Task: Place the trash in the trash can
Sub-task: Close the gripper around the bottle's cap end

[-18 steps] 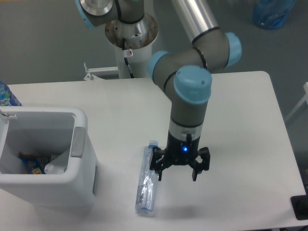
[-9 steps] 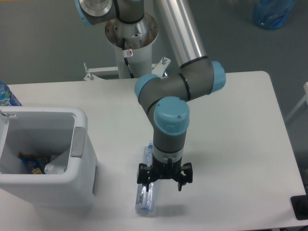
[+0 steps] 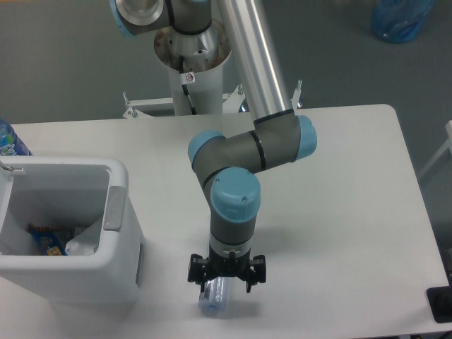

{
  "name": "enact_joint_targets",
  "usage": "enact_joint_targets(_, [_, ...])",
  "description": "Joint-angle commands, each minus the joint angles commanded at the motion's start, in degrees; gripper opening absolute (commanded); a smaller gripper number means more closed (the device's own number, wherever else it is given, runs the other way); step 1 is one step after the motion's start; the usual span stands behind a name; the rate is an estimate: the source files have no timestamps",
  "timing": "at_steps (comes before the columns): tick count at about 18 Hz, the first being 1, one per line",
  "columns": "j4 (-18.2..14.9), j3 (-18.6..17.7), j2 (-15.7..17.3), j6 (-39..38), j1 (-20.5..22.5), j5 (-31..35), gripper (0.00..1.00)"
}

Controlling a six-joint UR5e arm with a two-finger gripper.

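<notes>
Near the table's point(image 3: 339, 212) front edge, the gripper point(image 3: 226, 277) straddles the crushed bottle point(image 3: 214, 295), fingers spread; lower squarely before closing.

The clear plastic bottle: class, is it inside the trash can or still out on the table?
Out. The bottle lies flat on the table, under the open gripper, apart from the trash can.

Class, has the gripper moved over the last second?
Yes. The gripper moved left, toward the trash can, and nearer the table's front edge, now over the plastic bottle.
</notes>
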Motion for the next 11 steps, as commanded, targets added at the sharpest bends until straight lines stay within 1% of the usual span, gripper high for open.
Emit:
enact_joint_targets(3, [0.5, -0.2, -1.0, 0.2, -0.6, 0.3, 1.00])
enact_joint_targets(11, [0.7, -0.1, -1.8, 0.4, -0.7, 0.4, 1.00])
